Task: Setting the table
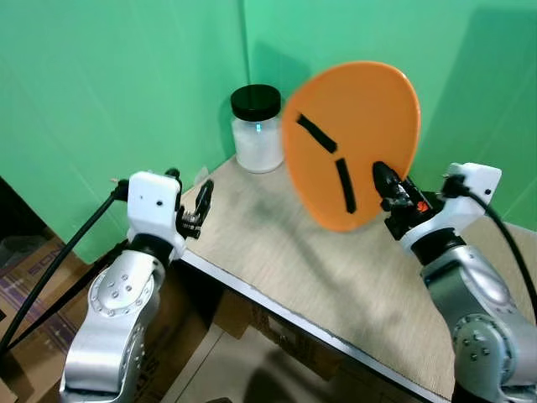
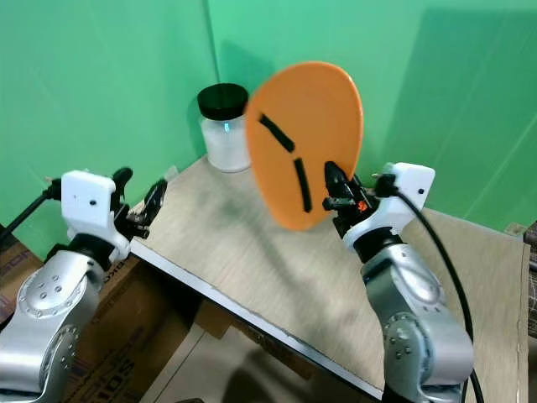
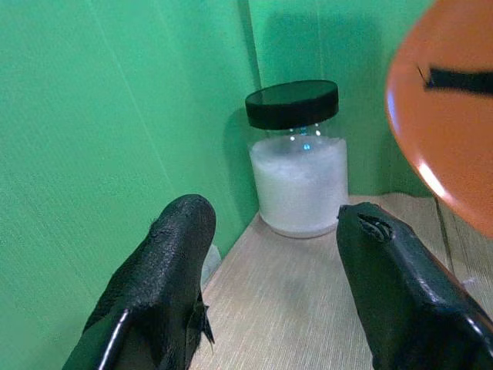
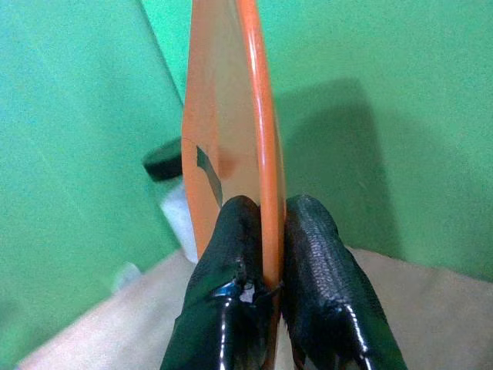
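While the plate is up in the air, this is how things sit.
Head views: right claw point(image 1: 384, 180) pinches the orange plate point(image 1: 352, 134) by its low rim. Plate stands on edge, up off the bench point(image 1: 336, 277), over the middle. Jar point(image 1: 258, 130) sits at the far corner.
Left wrist view: left claw point(image 3: 277, 270) is wide open and holds nothing, by the bench's left edge.
Right wrist view: fingers point(image 4: 231, 254) squeeze the rim tight.
Next, I think: tip the plate flat, straight down.
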### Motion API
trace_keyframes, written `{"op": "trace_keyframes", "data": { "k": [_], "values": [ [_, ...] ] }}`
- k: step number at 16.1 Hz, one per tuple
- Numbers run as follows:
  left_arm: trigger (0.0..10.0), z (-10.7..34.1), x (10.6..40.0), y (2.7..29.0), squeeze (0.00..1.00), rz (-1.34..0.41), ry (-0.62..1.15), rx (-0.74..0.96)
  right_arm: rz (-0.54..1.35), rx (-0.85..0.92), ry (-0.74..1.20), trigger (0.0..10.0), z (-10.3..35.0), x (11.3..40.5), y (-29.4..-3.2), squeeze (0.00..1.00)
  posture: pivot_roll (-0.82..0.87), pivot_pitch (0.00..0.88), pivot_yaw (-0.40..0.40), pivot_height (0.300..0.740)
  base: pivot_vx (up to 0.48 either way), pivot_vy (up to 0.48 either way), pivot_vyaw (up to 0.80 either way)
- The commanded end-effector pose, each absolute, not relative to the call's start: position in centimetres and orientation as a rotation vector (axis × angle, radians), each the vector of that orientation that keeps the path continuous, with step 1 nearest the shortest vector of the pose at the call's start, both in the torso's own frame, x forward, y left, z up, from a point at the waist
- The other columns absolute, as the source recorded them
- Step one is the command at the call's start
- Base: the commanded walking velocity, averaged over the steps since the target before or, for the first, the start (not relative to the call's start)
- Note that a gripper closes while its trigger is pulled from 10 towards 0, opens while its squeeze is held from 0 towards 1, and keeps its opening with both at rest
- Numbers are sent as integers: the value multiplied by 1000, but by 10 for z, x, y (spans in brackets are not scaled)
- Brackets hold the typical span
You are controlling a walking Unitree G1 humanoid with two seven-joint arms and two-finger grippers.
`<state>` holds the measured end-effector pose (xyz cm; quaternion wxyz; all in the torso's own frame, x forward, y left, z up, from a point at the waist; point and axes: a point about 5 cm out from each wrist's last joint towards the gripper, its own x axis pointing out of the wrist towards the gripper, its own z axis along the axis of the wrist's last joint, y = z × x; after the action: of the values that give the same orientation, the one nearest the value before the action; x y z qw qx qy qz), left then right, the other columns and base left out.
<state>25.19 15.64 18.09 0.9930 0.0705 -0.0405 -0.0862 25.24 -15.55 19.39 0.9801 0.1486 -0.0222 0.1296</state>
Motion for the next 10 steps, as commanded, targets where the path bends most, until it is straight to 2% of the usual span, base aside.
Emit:
{"op": "trace_keyframes", "data": {
  "k": [1,5,10],
  "values": [
    [10000,183,252,155,0,-162,-87,144,283,268,-100,10000,204,251,-149,0,-56,0,83,740,0,0,0],
    [10000,184,244,160,0,-133,-65,150,310,182,-65,10000,194,253,-134,0,-21,0,52,740,0,0,0],
    [10000,184,238,164,0,-118,-45,161,298,183,-46,10000,190,254,-134,0,-7,0,35,740,0,0,0]
  ]
}}
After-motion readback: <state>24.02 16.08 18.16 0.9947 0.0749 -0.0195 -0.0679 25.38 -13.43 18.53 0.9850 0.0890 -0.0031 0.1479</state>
